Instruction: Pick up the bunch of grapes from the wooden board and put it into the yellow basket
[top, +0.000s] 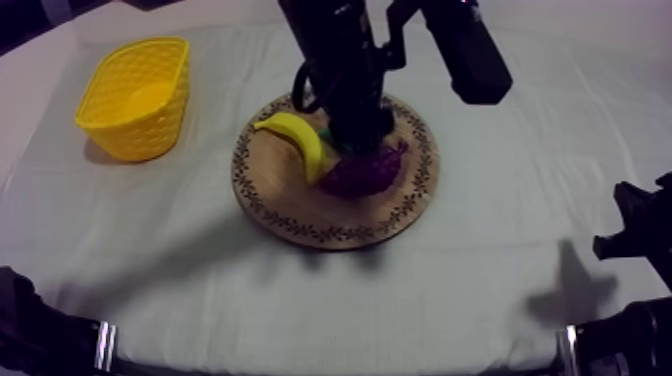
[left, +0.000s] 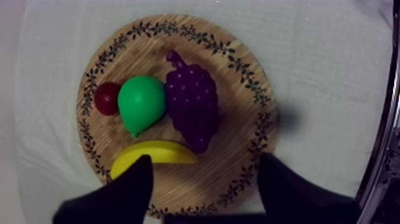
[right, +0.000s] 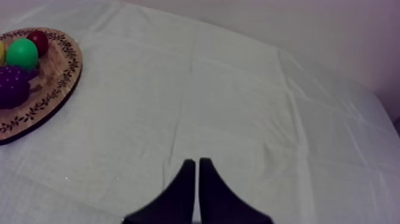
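Open jaws on the left gripper (left: 205, 161) over the wooden board (left: 241, 77); right gripper (right: 197, 165) jaws closed on nothing.

Left jaws stand apart above the board's rim, nothing between them, the bunch of grapes (left: 191, 107) just beyond. Grapes: deep purple, knobbly, tapering, short stem at 1 end. They lie mid-board against the green pear (left: 141, 104), tip near the banana (left: 152, 156). A small red fruit (left: 107, 98) sits beside the pear. Right jaws low over the desk (right: 238, 107) cloth. The yellow basket (top: 135, 95) stands well apart from the board.
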